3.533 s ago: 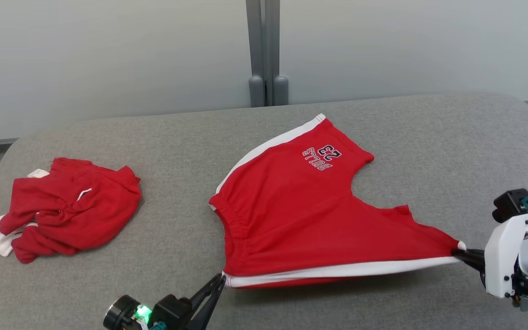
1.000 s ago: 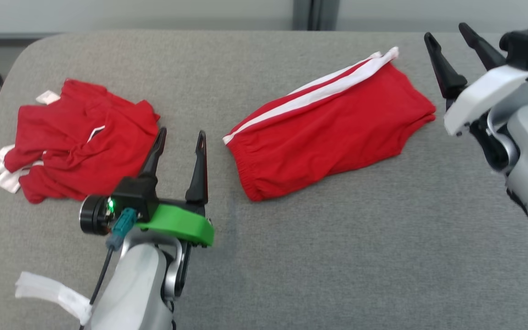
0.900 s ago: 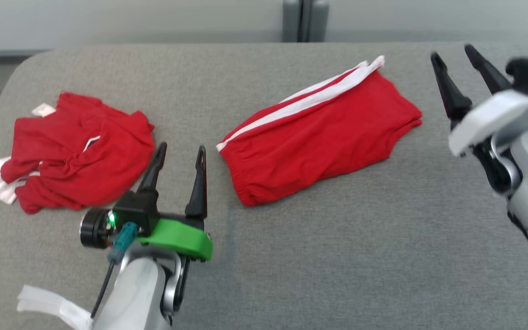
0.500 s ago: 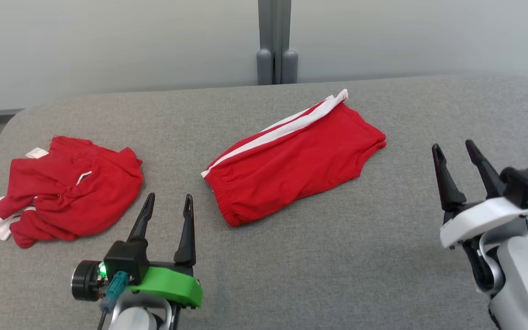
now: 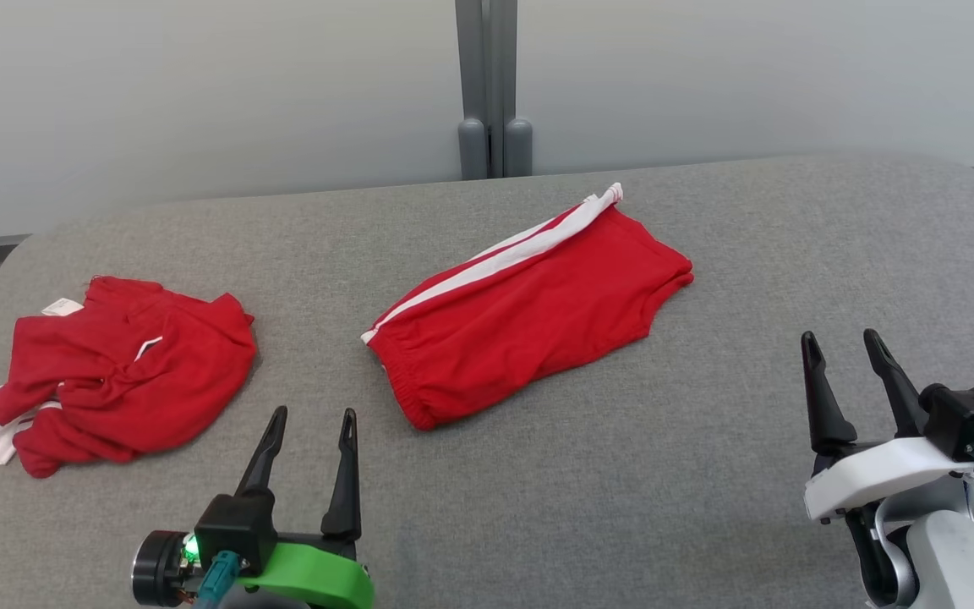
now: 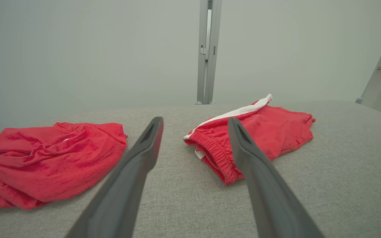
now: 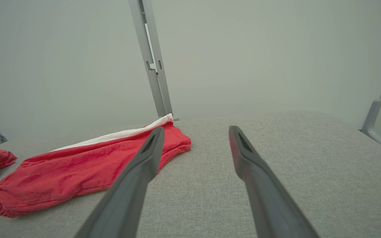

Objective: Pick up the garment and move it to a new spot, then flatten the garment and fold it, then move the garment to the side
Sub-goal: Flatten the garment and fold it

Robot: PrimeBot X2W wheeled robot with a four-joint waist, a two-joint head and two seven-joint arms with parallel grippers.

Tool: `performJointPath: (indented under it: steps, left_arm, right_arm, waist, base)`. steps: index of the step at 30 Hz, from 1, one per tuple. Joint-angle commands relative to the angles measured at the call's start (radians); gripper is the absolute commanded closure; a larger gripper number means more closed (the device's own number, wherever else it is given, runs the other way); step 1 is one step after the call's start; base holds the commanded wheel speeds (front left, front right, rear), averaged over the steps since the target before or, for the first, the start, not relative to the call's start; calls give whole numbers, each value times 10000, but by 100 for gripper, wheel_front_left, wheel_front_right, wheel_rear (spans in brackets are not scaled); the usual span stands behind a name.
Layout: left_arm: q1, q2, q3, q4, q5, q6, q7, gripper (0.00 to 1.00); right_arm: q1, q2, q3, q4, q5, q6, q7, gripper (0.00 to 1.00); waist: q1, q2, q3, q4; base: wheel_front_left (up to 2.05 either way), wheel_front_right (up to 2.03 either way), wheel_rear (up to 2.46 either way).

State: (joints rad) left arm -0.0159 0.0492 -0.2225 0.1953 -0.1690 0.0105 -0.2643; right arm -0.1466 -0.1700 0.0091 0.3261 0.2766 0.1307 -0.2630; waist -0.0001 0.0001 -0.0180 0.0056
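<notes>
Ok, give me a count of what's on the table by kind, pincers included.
Folded shorts: 1
Crumpled garment: 1
Pincers, both open: 2 (left pincer, right pincer)
Total: 4

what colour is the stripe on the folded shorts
White, along the far edge of the red shorts; clearest in the head view.
</notes>
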Motion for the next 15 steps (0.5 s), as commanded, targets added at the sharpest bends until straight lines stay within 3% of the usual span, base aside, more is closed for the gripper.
performJointPath:
  steps: [1,6,15]
  left_arm:
    - [136,27,-17,-40,-41,61,0,0]
    - [-112,26,-318,46,-67,85,0,0]
    - [-990,31,-786,-14,-597,399,0,0]
  right_arm:
    - [174,17,-87,13,-21,0,-24,0]
    - [112,31,73,489,336,0,218,0]
    - [-1517,15,-238,1548,2965,0,1863,0]
  waist:
    - [1,-1,10,68]
    - [1,-1,227,366]
    - [1,-1,1713,1393]
  base:
    - [0,0,0]
    - [0,0,0]
    - [0,0,0]
